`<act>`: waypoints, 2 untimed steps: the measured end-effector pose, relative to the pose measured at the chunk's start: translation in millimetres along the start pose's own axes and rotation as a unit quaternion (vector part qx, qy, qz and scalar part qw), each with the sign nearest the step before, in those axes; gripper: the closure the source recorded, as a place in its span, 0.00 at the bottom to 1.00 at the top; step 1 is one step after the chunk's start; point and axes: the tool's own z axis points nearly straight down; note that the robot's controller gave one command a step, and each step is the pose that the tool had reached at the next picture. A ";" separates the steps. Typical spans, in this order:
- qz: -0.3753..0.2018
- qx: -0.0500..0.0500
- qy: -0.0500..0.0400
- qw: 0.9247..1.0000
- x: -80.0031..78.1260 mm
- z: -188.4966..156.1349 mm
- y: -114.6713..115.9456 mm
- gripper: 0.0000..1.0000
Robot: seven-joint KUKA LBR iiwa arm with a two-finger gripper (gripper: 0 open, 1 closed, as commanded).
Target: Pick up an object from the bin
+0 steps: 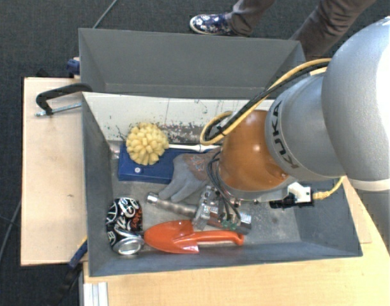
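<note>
My gripper [210, 214] hangs low in the bin's front middle, below the arm's orange cover. Right under it lies an orange plastic scoop [182, 238], flat along the front wall with its handle pointing right. The gripper's metal body stands just above where the scoop's bowl meets the handle. A short metal rod [168, 203] lies just left of the gripper. A grey, soft-looking piece [184, 178] lies behind the rod, partly hidden by the arm.
A crushed black, white and red can [124, 225] lies in the front left corner. A blue block [142, 166] lies at the back left, with a yellow knobbly ball on a white stick [147, 143] on it. The arm hides much of the bin's back right.
</note>
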 end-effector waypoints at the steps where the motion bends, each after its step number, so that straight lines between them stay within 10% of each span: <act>1: 0.000 0.000 0.000 1.000 -0.1 -5.9 0.3 1.00; 2: 0.000 0.001 0.003 1.000 1.7 -22.3 -0.4 1.00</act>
